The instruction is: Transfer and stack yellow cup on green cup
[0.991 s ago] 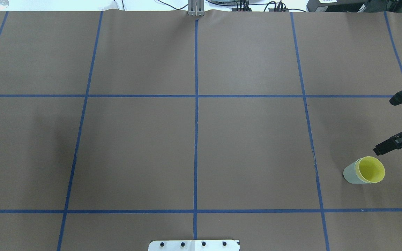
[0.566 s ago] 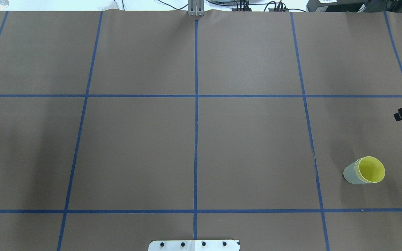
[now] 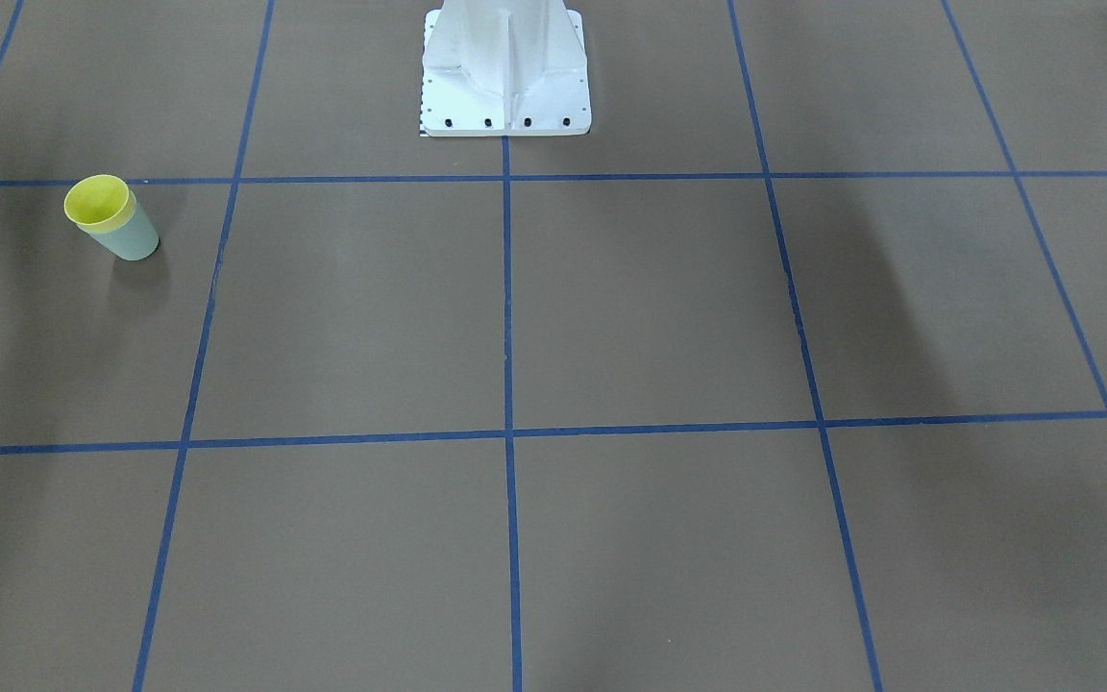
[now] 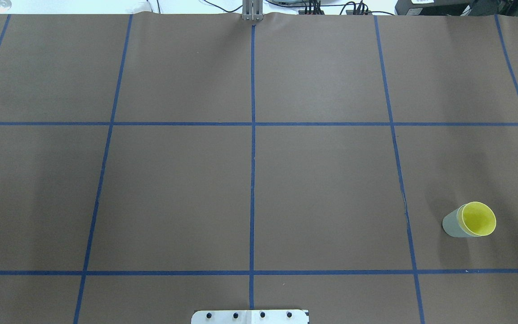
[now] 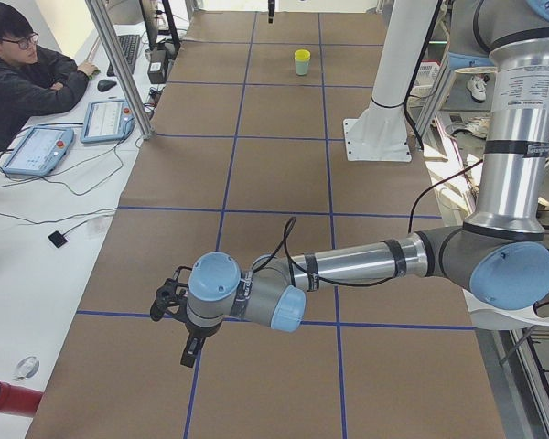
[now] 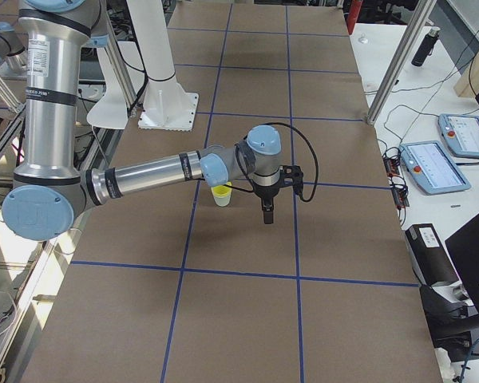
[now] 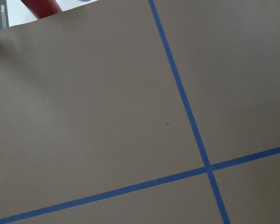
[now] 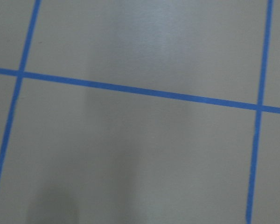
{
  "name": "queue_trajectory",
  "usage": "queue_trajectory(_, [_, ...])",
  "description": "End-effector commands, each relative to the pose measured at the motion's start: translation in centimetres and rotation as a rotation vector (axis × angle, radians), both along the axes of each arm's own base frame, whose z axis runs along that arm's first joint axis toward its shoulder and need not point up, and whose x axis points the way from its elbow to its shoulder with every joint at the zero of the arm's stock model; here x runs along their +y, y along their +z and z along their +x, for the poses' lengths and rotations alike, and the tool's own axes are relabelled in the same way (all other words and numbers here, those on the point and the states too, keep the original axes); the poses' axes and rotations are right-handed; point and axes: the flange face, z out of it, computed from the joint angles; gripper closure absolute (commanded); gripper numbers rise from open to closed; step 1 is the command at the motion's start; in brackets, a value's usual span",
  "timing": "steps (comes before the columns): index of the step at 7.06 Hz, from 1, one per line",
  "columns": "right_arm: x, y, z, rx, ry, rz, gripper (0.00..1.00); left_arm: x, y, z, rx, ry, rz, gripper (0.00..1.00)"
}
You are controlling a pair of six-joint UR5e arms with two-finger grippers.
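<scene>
A: Where is the small bright yellow tapered plastic cup [image 4: 479,219] to be found?

B: It is seen nested inside the small pale mint-green plastic cup [image 4: 452,223], with only a yellow band of rim showing above the green one. The pair is stood upright at the right of the brown counter [image 4: 250,180], towards the robot's side. The stacking can be judged as done.

A: And the pincers?

B: Neither cup is touched. The right pincer [image 6: 267,211] is hung above the counter, apart from the stack. The left pincer [image 5: 190,347] is held far off at the left end. Whether either is released or clenched cannot be told from these views.

A: How would the yellow cup be expected to handle?

B: It is probably very light, thin-walled and smooth, so it could be tipped or slid by a slight nudge. The wall may be flexed if squeezed hard. Because of the taper, a grip low on the side would likely slip upward.

A: So where should it be taken?

B: At the exposed yellow rim, with one finger inside and one outside, and only modest force applied.
</scene>
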Motion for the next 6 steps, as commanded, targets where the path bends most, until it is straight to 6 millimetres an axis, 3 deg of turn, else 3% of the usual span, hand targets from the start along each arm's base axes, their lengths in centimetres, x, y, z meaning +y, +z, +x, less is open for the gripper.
queue_trajectory(1, [-2.1, 2.7, 1.9, -0.018, -0.015, -0.013, 0.00, 0.1, -1.8, -0.1, -0.029, -0.003, -0.007, 0.00])
queue_trajectory(2, [-2.6, 4.7, 3.6, -0.067, -0.032, -0.026, 0.00, 0.4, -4.9, 0.1, -0.027, 0.000, -0.042, 0.00])
queue_trajectory(3, [-2.3, 5.9, 5.0, -0.070, -0.039, -0.020, 0.00, 1.7, -6.5, 0.2, -0.027, 0.003, -0.100, 0.00])
queue_trajectory(5, [-1.7, 7.1, 7.0, -0.093, -0.011, -0.046, 0.00, 4.3, -5.3, 0.7, -0.011, 0.010, -0.149, 0.00])
queue_trajectory(6, [-1.2, 8.1, 7.4, -0.095, -0.002, -0.081, 0.00, 4.6, -6.2, 1.1, 0.008, 0.018, -0.192, 0.00])
